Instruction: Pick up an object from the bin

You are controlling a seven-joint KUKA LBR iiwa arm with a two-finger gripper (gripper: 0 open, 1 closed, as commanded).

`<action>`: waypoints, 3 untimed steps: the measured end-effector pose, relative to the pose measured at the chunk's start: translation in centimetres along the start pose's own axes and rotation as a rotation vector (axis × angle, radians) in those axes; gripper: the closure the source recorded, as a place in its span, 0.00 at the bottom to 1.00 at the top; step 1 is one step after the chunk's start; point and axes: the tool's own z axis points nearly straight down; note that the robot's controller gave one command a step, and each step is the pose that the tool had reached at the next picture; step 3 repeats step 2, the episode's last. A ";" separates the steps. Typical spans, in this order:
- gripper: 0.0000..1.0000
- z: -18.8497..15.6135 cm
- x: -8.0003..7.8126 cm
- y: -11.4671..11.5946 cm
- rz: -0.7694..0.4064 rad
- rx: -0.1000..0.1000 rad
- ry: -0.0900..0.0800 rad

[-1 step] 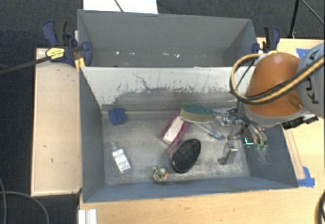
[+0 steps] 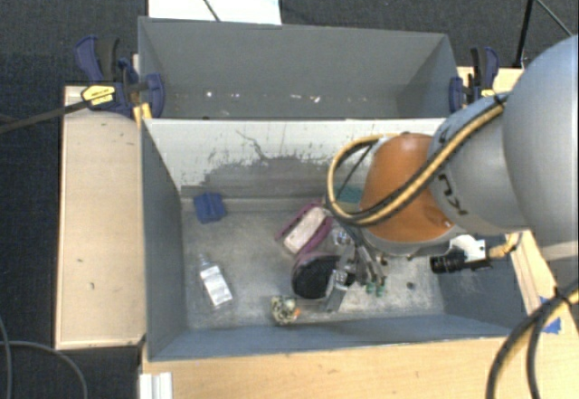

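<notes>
Tool (image 2: 346,283) low in the grey bin (image 2: 167,234), lower centre of frame, beneath the orange wrist cover (image 2: 407,189). Apart or together: cannot tell. Black rounded object (image 2: 310,280) just beside it on the left, pink packet (image 2: 305,229) directly above. Blue block (image 2: 209,206) and silver packet (image 2: 215,284) lie well apart, left.

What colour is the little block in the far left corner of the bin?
Blue. The little block shows best in the camera view, by the bin and its left wall.

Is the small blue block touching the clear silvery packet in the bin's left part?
Apart. The camera view shows bare grey bin floor between the small blue block and the clear silvery packet.
</notes>
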 end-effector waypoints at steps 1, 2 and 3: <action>1.00 -0.2 -0.2 -0.2 -0.001 0.002 -0.004; 1.00 -13.8 -2.3 -1.0 0.027 -0.001 -0.013; 1.00 -13.8 -2.3 -1.0 0.027 -0.001 -0.013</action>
